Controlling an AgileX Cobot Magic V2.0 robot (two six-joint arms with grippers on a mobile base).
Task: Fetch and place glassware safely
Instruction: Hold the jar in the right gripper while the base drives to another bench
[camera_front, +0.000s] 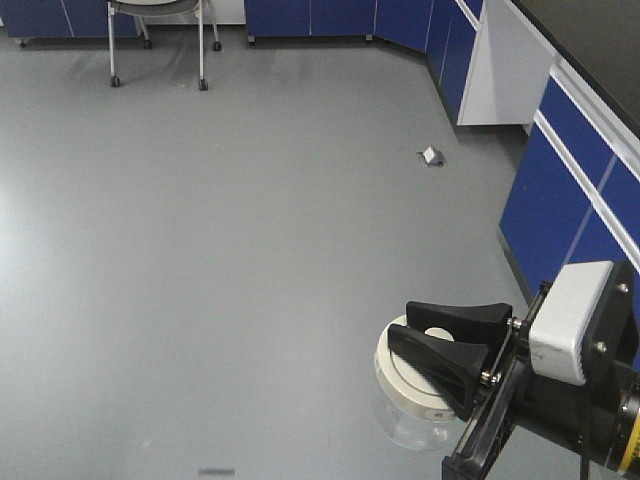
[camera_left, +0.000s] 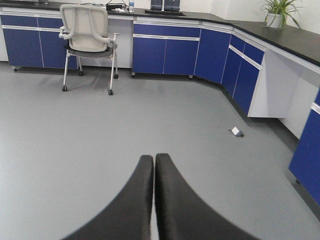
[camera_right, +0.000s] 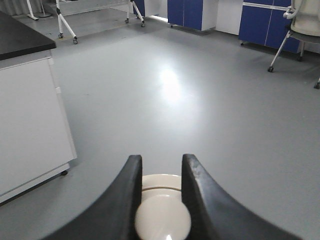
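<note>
The glassware (camera_front: 404, 412) is a squat clear jar with a wide off-white lid, seen at the lower right of the front view. My right gripper (camera_front: 402, 324) is shut on the lid's central knob (camera_right: 162, 220), one black finger on each side. In the right wrist view the lid (camera_right: 161, 182) shows between the fingers of the right gripper (camera_right: 161, 160), with grey floor beyond it. The jar's glass body is hidden in that view. My left gripper (camera_left: 153, 158) is shut with its fingers pressed together and holds nothing.
Blue cabinets (camera_left: 165, 52) under a black countertop (camera_left: 295, 40) line the back and right walls. A white wheeled chair (camera_left: 89, 30) stands at the back left. A small floor box (camera_front: 432, 156) sits near the cabinets. A white cabinet (camera_right: 25, 120) is close on the right arm's left.
</note>
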